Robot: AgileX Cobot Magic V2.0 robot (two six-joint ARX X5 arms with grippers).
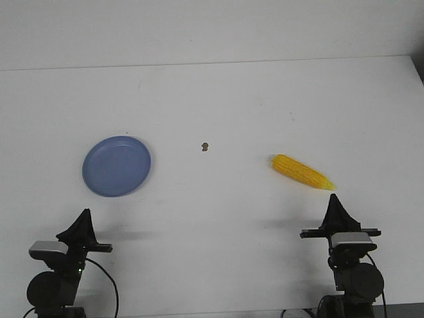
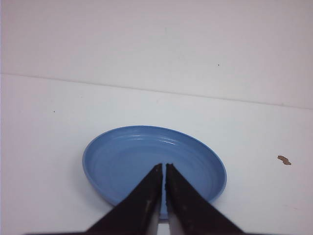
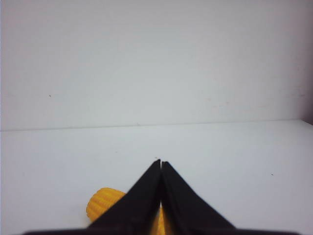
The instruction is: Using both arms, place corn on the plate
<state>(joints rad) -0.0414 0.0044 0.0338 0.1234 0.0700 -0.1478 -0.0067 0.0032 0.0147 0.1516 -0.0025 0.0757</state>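
Both grippers are raised above the table at near table edge, jaws pinched together, holding nothing. Right gripper (image 1: 333,197) tip is just beside corn (image 1: 302,172) pointed end; left gripper (image 1: 84,212) is near plate (image 1: 116,166), w/ corn well apart from plate.

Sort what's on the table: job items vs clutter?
Job: corn, plate, left fingers and right fingers, both shut and empty.
Clutter: brown speck, lying between plate and corn.
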